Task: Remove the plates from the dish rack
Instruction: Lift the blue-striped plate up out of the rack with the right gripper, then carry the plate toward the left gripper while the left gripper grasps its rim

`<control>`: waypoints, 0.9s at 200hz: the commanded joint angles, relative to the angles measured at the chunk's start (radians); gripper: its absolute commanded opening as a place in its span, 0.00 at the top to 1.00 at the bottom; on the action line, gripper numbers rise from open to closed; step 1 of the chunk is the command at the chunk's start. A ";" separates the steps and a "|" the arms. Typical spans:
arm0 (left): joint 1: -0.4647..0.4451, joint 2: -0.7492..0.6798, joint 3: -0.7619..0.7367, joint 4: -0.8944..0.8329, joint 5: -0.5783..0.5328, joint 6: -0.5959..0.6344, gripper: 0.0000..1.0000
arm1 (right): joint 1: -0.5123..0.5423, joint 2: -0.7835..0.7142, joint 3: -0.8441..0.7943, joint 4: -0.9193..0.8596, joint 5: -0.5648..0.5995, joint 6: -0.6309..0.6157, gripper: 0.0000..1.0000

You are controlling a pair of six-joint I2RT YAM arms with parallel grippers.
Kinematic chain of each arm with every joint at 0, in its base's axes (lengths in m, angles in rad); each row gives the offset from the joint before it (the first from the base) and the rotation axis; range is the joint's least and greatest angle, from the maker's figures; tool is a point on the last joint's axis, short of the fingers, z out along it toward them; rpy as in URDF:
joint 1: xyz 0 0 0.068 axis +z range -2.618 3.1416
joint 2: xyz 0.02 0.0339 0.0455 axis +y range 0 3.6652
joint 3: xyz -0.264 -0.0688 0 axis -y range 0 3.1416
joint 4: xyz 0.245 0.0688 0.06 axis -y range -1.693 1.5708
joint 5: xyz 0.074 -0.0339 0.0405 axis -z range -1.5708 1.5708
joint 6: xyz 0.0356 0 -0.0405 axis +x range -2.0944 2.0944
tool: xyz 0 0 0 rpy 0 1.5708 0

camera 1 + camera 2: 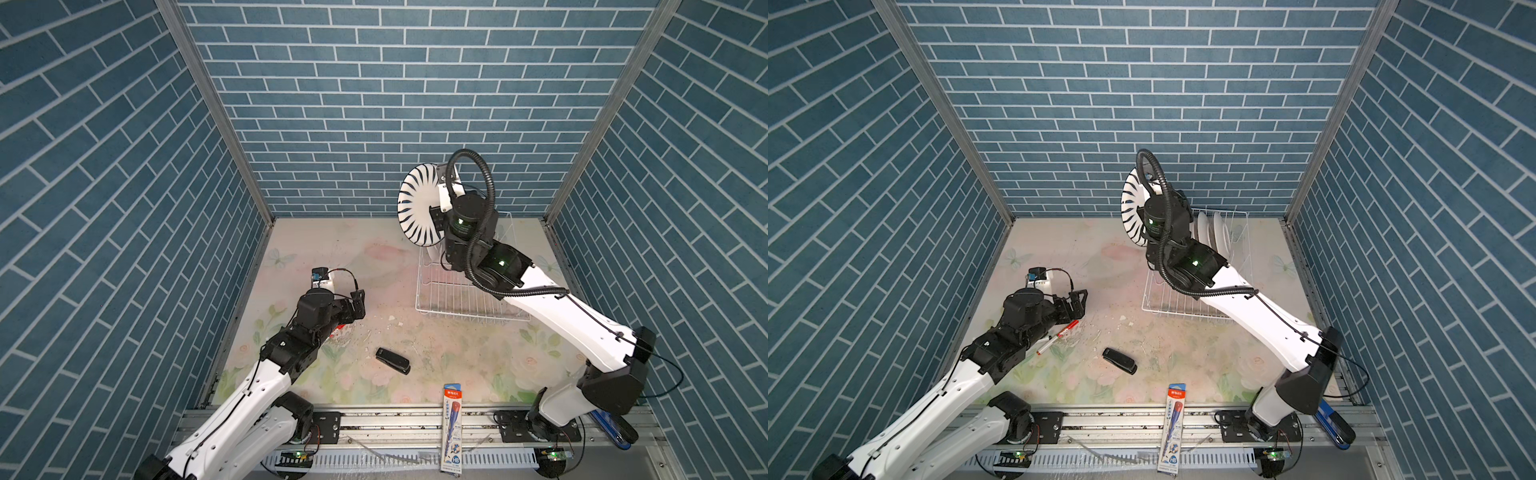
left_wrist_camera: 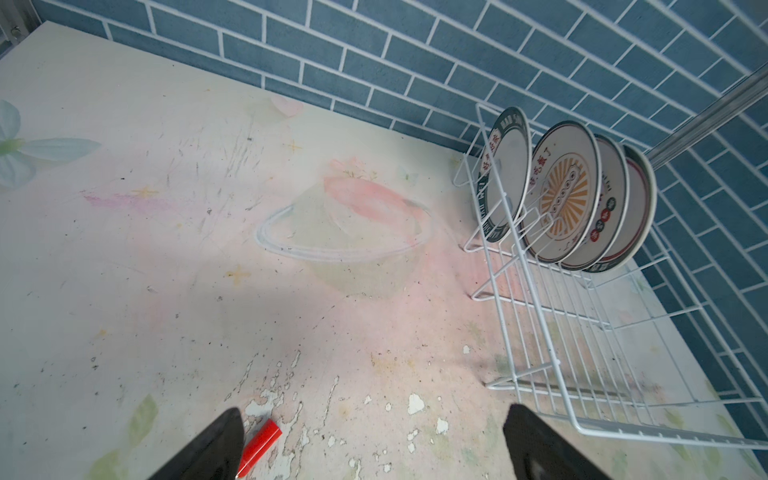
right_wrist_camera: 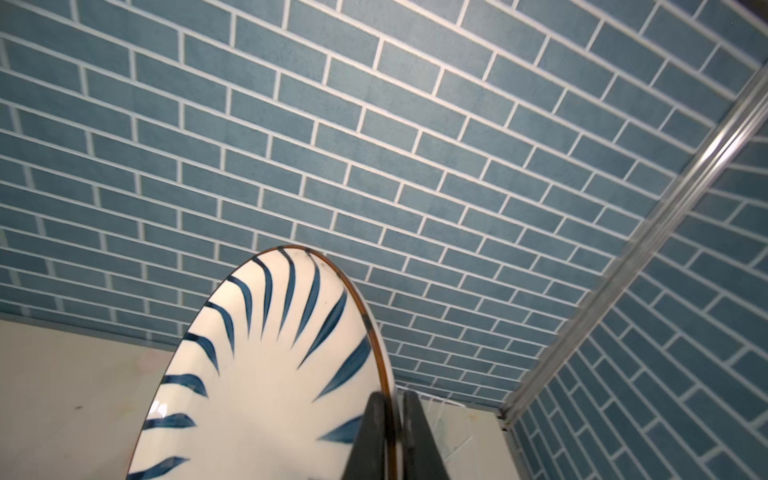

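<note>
My right gripper (image 3: 392, 399) is shut on the rim of a white plate with dark-blue radial stripes (image 3: 266, 374). It holds that plate (image 1: 417, 203) upright in the air, above the far left end of the white wire dish rack (image 1: 457, 314), near the back wall. Several more plates (image 2: 565, 191) stand on edge in the rack's far slots (image 2: 665, 437), with orange and dark-green lettered faces; in a top view their white backs (image 1: 1214, 235) show beside the arm. My left gripper (image 2: 374, 411) is open and holds nothing, low over the table left of the rack (image 1: 1183, 312).
A red-capped marker (image 2: 262, 440) lies by my left fingers. A faint bowl-like shape is printed on the floral table between my left gripper and the rack. A black stapler (image 1: 392, 360) and a pencil pack (image 1: 452, 428) lie near the front edge. Tiled walls close three sides.
</note>
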 commanded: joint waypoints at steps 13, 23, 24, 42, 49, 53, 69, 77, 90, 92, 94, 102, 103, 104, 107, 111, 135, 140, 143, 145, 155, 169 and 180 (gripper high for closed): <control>-0.005 -0.059 -0.049 0.083 0.104 -0.070 0.00 | -0.026 -0.140 -0.203 -0.018 -0.223 0.433 1.00; -0.006 -0.064 -0.044 0.080 0.119 -0.087 0.00 | -0.030 -0.167 -0.253 -0.015 -0.259 0.482 1.00; -0.005 -0.063 -0.044 0.080 0.119 -0.088 0.00 | -0.030 -0.169 -0.258 -0.015 -0.263 0.486 1.00; -0.006 -0.070 -0.028 0.074 0.138 -0.118 0.00 | -0.032 -0.218 -0.345 0.008 -0.306 0.556 1.00; -0.006 -0.075 -0.026 0.076 0.146 -0.135 0.00 | -0.034 -0.238 -0.379 0.022 -0.313 0.579 1.00; -0.005 -0.077 -0.026 0.079 0.152 -0.146 0.00 | -0.033 -0.248 -0.397 0.030 -0.315 0.591 1.00; -0.005 -0.092 -0.033 0.112 0.195 -0.197 0.00 | -0.039 -0.282 -0.461 0.061 -0.351 0.638 1.00; -0.005 -0.097 -0.042 0.139 0.223 -0.224 0.00 | -0.047 -0.296 -0.489 0.074 -0.381 0.671 1.00; -0.005 -0.097 -0.047 0.171 0.262 -0.265 0.00 | -0.075 -0.315 -0.534 0.098 -0.444 0.732 1.00; -0.004 -0.096 -0.047 0.176 0.268 -0.269 0.00 | -0.079 -0.317 -0.542 0.102 -0.453 0.741 1.00; -0.005 -0.095 -0.047 0.178 0.274 -0.274 0.00 | -0.085 -0.319 -0.550 0.106 -0.461 0.749 1.00; -0.005 -0.088 -0.043 0.185 0.287 -0.290 0.00 | -0.105 -0.329 -0.578 0.124 -0.490 0.784 1.00; -0.005 -0.087 -0.043 0.186 0.289 -0.290 0.00 | -0.108 -0.330 -0.582 0.126 -0.493 0.788 1.00; -0.005 -0.085 -0.043 0.186 0.290 -0.291 0.00 | -0.111 -0.332 -0.586 0.128 -0.496 0.792 1.00; -0.006 -0.082 -0.039 0.185 0.293 -0.293 0.00 | -0.118 -0.334 -0.597 0.137 -0.508 0.805 1.00; -0.006 -0.078 -0.035 0.183 0.295 -0.293 0.00 | -0.131 -0.339 -0.611 0.151 -0.523 0.822 1.00; -0.003 -0.032 0.002 0.158 0.290 -0.297 0.00 | -0.200 -0.350 -0.696 0.247 -0.628 0.928 1.00; -0.003 -0.019 0.009 0.157 0.291 -0.298 0.00 | -0.215 -0.348 -0.709 0.270 -0.662 0.950 1.00; -0.003 -0.013 0.014 0.156 0.294 -0.300 0.00 | -0.223 -0.346 -0.718 0.284 -0.678 0.965 1.00; -0.003 -0.006 0.016 0.157 0.297 -0.300 0.00 | -0.228 -0.345 -0.723 0.293 -0.689 0.972 1.00; -0.002 0.020 0.031 0.165 0.316 -0.300 0.00 | -0.248 -0.336 -0.747 0.336 -0.731 1.001 1.00; -0.001 0.051 0.040 0.191 0.343 -0.307 0.00 | -0.259 -0.323 -0.775 0.375 -0.756 1.028 1.00; 0.000 0.069 0.037 0.228 0.357 -0.323 0.01 | -0.264 -0.310 -0.792 0.404 -0.772 1.048 1.00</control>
